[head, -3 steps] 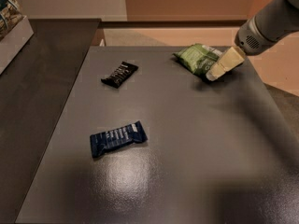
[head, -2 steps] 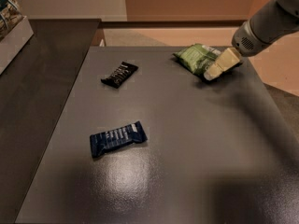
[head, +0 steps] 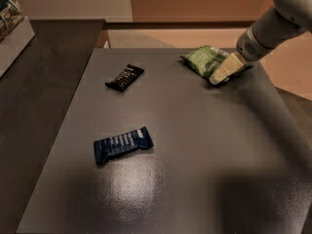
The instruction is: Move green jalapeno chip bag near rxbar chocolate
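Note:
The green jalapeno chip bag [head: 204, 60] lies at the far right of the dark table [head: 195, 145]. My gripper [head: 224, 70], cream-coloured at the tip, comes in from the upper right. It sits low at the bag's right end and overlaps that end. The rxbar chocolate [head: 125, 77], a small black-wrapped bar, lies at the far left-centre of the table, well to the left of the bag. The right end of the bag is hidden behind the gripper.
A larger dark-blue-wrapped bar with a white end [head: 122, 144] lies nearer the front left. A dark counter [head: 44, 82] adjoins the table on the left, with a white box [head: 12, 30] at its far corner. Tan floor lies beyond the table's far and right edges.
The gripper has edged slightly left and lower onto the bag's right end. The bag and both bars have stayed where they were.

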Available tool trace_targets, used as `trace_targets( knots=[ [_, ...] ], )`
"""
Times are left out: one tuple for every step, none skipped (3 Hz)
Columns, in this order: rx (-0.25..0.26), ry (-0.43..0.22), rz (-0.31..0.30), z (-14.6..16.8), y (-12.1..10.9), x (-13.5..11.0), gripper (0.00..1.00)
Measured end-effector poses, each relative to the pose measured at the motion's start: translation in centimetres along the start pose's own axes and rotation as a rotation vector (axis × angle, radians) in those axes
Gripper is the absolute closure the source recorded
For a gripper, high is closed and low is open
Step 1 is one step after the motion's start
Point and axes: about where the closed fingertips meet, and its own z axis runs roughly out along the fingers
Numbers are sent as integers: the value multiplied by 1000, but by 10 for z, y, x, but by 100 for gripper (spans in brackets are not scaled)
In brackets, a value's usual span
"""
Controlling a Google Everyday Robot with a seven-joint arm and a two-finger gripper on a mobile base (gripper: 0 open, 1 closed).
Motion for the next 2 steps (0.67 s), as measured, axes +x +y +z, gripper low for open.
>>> trace_targets(
  knots=[
    [-15,28,5,10,-2,0,18],
    [-36,45,1,12,0,-1,49]
  ],
)
